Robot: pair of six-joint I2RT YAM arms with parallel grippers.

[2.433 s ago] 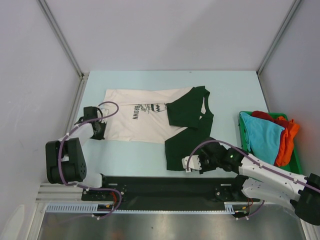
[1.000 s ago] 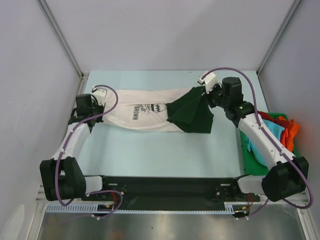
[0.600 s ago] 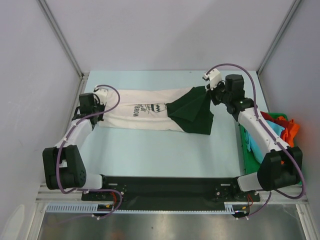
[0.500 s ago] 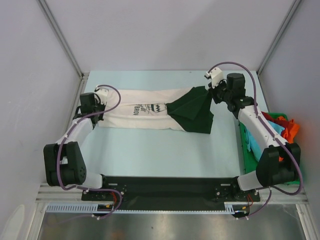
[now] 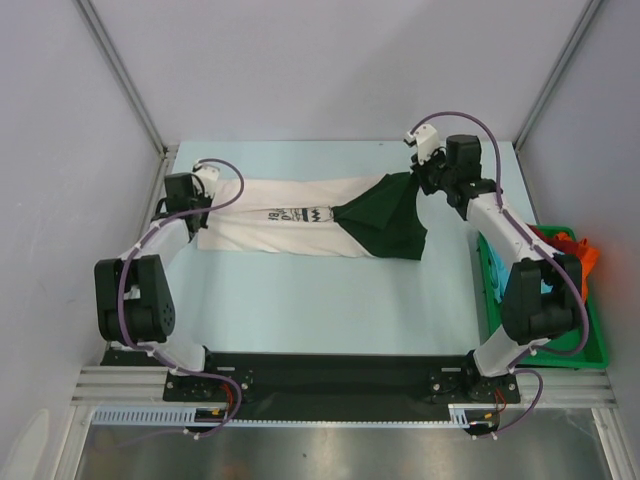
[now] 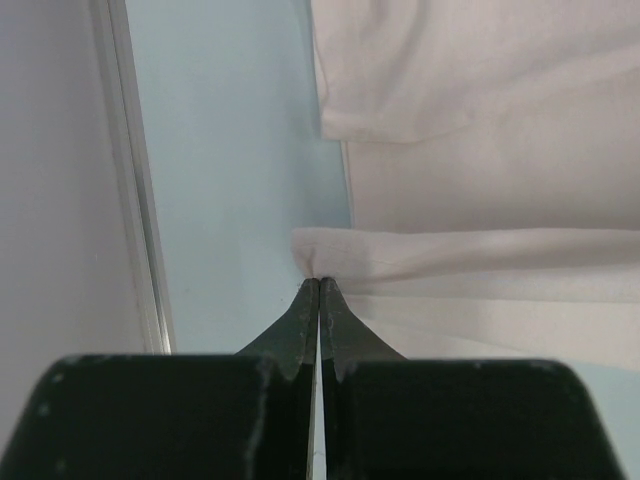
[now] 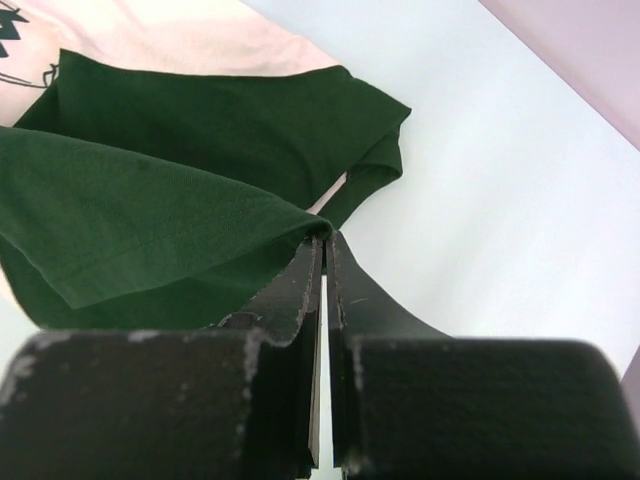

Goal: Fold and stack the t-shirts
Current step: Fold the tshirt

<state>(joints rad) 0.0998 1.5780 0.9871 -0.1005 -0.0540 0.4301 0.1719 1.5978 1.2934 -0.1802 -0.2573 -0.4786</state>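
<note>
The cream-white t-shirt (image 5: 280, 215) with dark lettering lies across the far part of the table, doubled over lengthwise. The dark green part forms its right end. My left gripper (image 5: 195, 210) is at the cream shirt's left end, shut on a folded edge of it. In the left wrist view, that gripper (image 6: 319, 282) pinches the cream cloth (image 6: 480, 150) at its tips. My right gripper (image 5: 420, 178) is shut on a raised edge of the shirt's green part. The right wrist view shows the gripper (image 7: 323, 238) with the green cloth (image 7: 150, 200) draping left from it.
A green bin (image 5: 598, 345) at the right table edge holds turquoise, red and orange cloth (image 5: 562, 258). A metal rail (image 6: 135, 200) runs along the table's left edge close to my left gripper. White walls enclose the back and both sides.
Both grippers have carried the near edge of the shirt from the front to the far side, folding it over. In the last second they crept slightly farther back.
</note>
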